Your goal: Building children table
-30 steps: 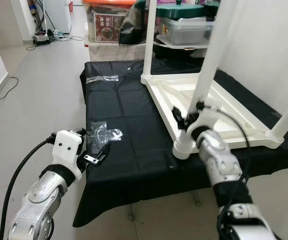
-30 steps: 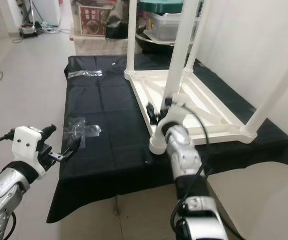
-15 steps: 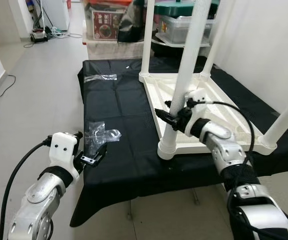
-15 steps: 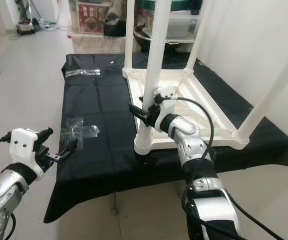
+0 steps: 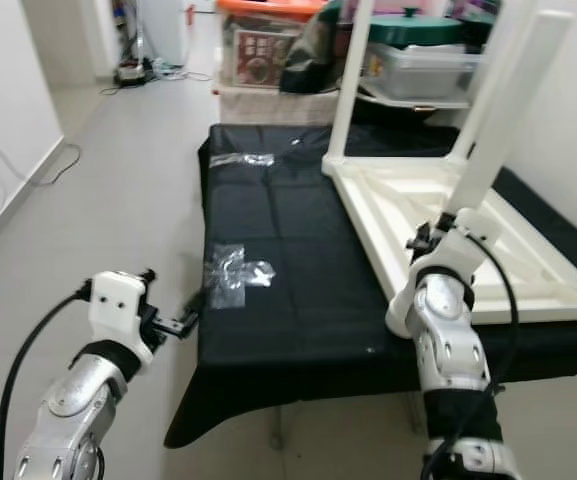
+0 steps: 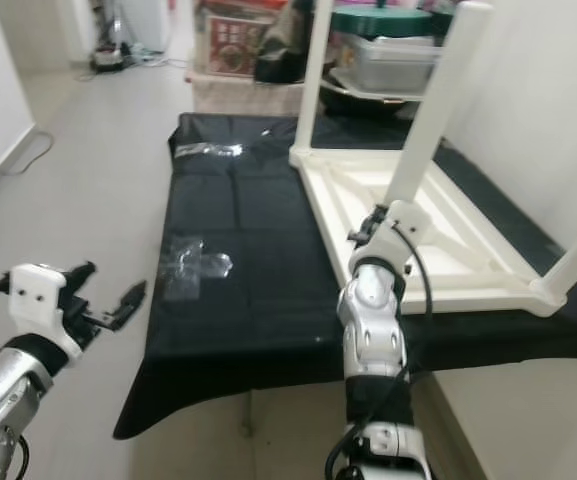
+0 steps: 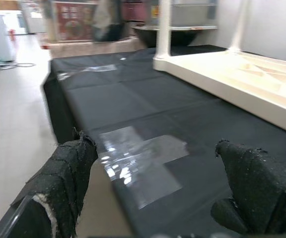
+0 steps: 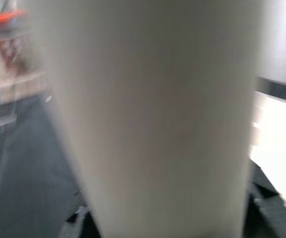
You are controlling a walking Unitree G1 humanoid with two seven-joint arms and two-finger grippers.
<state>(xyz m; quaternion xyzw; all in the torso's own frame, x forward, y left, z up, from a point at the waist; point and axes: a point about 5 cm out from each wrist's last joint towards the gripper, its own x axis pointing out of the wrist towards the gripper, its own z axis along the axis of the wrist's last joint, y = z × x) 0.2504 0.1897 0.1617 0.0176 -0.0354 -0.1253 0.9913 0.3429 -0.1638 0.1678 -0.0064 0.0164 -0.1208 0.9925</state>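
Four legs stand up from our upturned white plastic children's table (image 5: 438,205) on the black cloth-covered bench (image 5: 288,290). Our right gripper (image 5: 430,238) clasps the near white tubular leg (image 5: 493,120); we judge it is being seated, needing twisting next. Our left gripper (image 5: 183,318) hovers wide, empty.

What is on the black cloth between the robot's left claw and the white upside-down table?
A cross of clear tape is stuck on the black cloth between the left gripper and the upturned white table, seen in the left eye view.
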